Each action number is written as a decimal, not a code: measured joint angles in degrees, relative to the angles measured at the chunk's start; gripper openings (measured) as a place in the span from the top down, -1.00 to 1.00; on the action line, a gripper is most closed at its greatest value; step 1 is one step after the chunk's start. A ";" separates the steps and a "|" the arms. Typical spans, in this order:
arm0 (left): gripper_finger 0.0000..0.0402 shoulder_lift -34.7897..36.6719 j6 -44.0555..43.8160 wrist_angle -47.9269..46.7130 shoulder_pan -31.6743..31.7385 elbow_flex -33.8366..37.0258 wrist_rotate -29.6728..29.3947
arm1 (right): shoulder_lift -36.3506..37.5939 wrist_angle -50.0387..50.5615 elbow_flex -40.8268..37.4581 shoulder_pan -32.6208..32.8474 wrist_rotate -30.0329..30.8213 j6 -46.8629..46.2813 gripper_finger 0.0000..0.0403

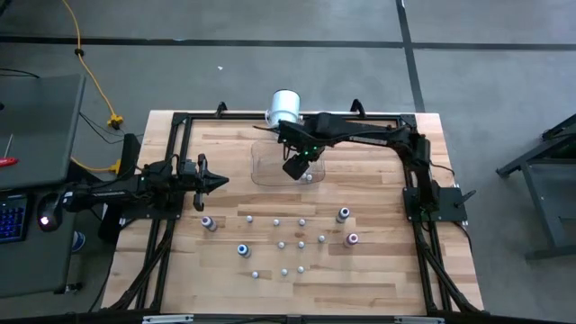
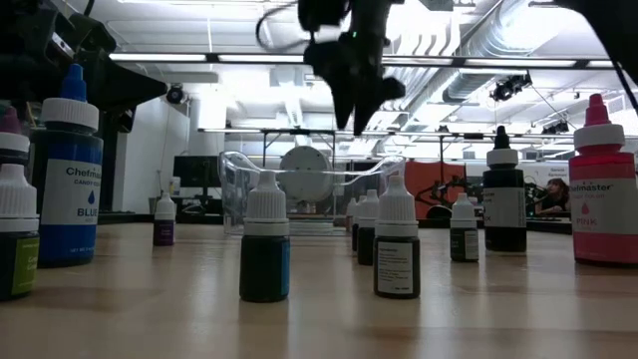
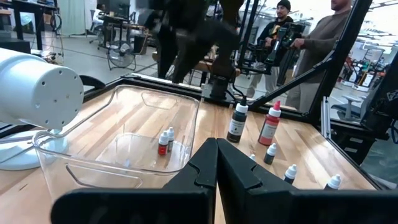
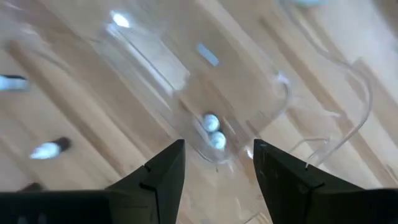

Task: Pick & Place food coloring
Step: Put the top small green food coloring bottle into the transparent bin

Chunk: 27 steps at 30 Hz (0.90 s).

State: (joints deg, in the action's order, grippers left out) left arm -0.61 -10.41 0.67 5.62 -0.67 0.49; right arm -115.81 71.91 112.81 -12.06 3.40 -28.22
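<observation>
Several small food coloring bottles [image 1: 279, 243] stand upright on the wooden table, with bigger ones among them: blue [image 1: 243, 250], pink [image 1: 352, 238] and dark [image 1: 343, 214]. Two small bottles [image 4: 213, 130] stand inside the clear plastic tub [image 1: 266, 164], also seen as two bottles [image 3: 166, 140] in the left wrist view. My right gripper [image 4: 219, 168] hangs open above the tub's right part [image 1: 299, 167], pointing steeply down, with nothing between its fingers. At the table's left side my left gripper [image 1: 216, 180] is level and shut, holding nothing.
A white cylinder [image 1: 284, 106] stands just beyond the tub at the table's far edge. A black frame [image 1: 180, 121] runs around the table. People [image 3: 323, 37] stand in the room past the table's right side.
</observation>
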 joint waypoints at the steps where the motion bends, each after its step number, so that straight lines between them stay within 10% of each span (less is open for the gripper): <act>1: 1.00 0.00 0.01 0.00 -0.01 0.00 0.00 | 1.01 -0.18 0.00 0.10 -0.28 0.06 0.11; 27: 1.00 -0.01 0.02 0.00 0.01 0.00 0.02 | 16.51 15.91 -0.07 20.66 4.28 5.30 0.11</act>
State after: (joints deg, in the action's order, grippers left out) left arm -0.62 -10.39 0.67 5.63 -0.67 0.51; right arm -99.30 87.82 112.75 8.61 7.68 -22.91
